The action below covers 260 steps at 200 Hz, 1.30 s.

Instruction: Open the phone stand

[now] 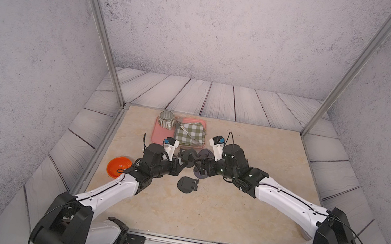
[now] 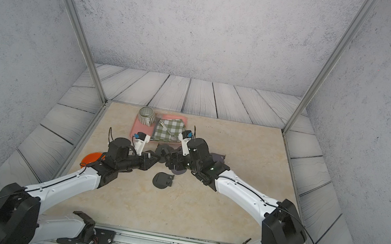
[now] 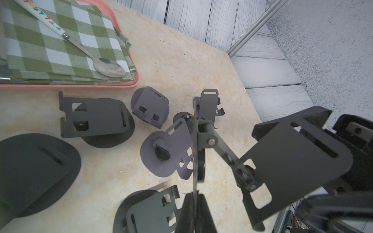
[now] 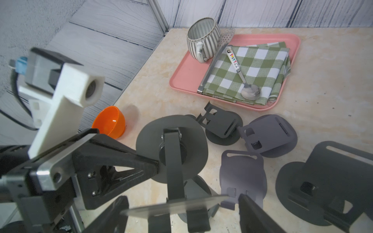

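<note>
Left gripper [image 3: 193,196] clamped on the phone stand [image 3: 292,161] by its base disc; right gripper [image 4: 181,199] wide astride its plate.
Stand hangs clear of the table on the robot's side of the pink tray [image 4: 185,74], above the loose stands [image 3: 94,119] lying there. Its hinged arm runs from the pinched disc toward the right gripper, so the plate sits edge-on between those jaws with a small gap on one side. Judged next: close on the plate and swing it away from the disc.
</note>
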Each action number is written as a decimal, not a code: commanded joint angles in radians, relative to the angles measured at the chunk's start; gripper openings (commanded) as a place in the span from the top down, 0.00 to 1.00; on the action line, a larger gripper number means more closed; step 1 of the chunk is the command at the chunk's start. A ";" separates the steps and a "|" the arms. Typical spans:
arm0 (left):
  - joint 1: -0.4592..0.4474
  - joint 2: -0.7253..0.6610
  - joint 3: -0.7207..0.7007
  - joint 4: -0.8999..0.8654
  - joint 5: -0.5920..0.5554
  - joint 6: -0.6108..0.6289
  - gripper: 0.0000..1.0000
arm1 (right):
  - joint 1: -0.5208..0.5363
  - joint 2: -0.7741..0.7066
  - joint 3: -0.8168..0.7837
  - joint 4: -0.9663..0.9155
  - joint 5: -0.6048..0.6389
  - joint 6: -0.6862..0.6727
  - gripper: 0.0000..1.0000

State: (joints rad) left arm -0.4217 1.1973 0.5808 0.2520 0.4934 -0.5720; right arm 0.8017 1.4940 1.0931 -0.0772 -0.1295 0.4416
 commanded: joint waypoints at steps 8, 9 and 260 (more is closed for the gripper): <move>-0.002 -0.038 -0.017 0.068 0.038 0.011 1.00 | 0.001 0.023 0.033 0.010 -0.011 -0.002 0.18; -0.001 -0.039 -0.018 0.069 0.038 0.011 1.00 | 0.001 0.023 0.033 0.010 -0.011 -0.002 0.18; -0.003 -0.085 -0.046 -0.088 -0.131 0.127 0.02 | 0.001 0.011 0.145 -0.443 0.314 -0.006 0.49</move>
State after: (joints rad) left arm -0.4221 1.1152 0.5560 0.1677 0.3851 -0.4698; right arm 0.8055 1.5158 1.2228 -0.4351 0.0685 0.4187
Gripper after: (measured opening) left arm 0.984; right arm 0.613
